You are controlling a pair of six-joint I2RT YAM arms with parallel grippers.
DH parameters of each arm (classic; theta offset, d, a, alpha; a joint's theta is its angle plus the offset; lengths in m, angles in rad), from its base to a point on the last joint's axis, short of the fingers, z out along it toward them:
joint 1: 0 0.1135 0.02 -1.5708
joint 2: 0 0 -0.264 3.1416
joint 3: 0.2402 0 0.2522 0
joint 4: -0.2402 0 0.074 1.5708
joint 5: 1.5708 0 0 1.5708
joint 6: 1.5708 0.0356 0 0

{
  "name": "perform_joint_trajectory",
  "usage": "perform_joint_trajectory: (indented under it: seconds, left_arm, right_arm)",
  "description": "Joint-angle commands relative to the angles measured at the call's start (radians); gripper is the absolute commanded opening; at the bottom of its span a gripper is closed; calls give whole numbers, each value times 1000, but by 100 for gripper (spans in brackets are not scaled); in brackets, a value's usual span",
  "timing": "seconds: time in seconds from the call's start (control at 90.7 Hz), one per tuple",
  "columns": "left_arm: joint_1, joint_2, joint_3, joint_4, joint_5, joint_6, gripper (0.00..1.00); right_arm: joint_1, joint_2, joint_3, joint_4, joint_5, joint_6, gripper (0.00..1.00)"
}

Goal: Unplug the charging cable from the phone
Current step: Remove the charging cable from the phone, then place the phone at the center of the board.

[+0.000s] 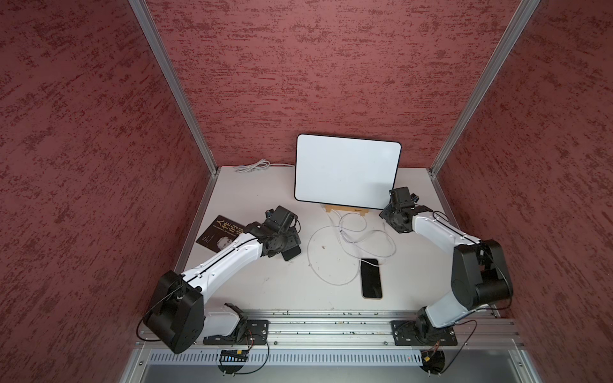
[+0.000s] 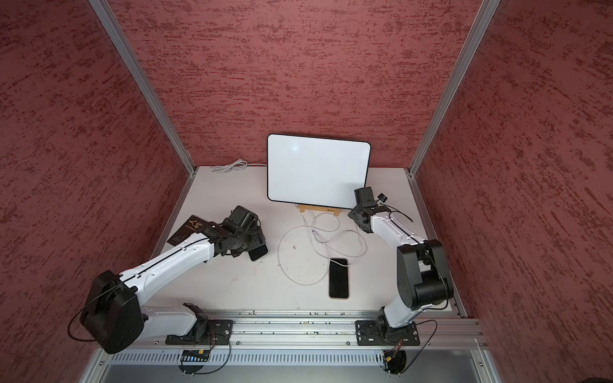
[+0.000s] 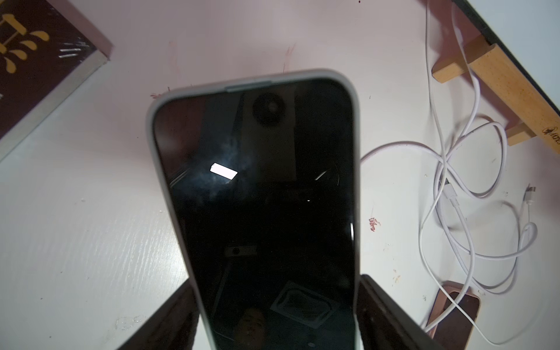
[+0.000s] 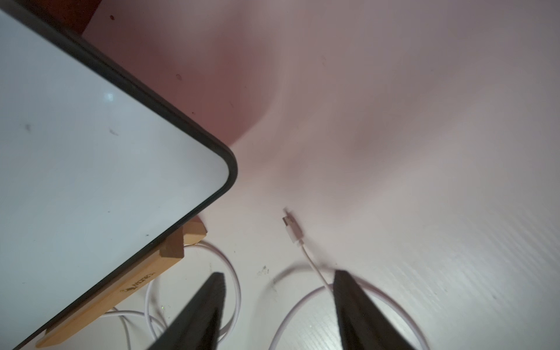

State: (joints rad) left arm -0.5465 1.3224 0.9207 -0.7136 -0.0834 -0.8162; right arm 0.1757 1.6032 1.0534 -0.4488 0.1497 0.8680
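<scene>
In both top views, a dark book [image 1: 219,233] lies far left. Beside it the left gripper [image 3: 275,280] clamps a grey-cased phone [image 3: 254,197]. A second phone [image 1: 371,278] lies mid-table under cable loops. By the whiteboard [image 4: 91,136], the right gripper [image 4: 278,272] gapes empty, and the charging cable [image 4: 294,231] lies before it, plug free.

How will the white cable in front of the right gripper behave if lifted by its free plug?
The white cable lies in slack loops, so it will probably hang floppy. It looks thin, hence likely light. Its plug is small and smooth, so it might slip from the open right gripper.
</scene>
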Motion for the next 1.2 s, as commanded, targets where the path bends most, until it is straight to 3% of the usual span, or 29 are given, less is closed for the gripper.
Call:
perform_joint_trajectory:
  seconds: [0.0, 0.342, 0.628, 1.19]
  left_arm:
    - [-6, -2, 2, 42, 5, 13, 57]
    - [-25, 71, 13, 18, 42, 89, 58]
    - [-93, 179, 32, -52, 48, 190, 58]
    - [-157, 252, 42, -86, 23, 246, 60]
  right_arm:
    - [-15, 8, 36, -27, -11, -10, 80]
    - [-21, -128, -51, -31, -56, -18, 82]
    - [-9, -262, -163, -19, -138, -63, 82]
    - [13, -287, -244, -36, -165, -124, 82]
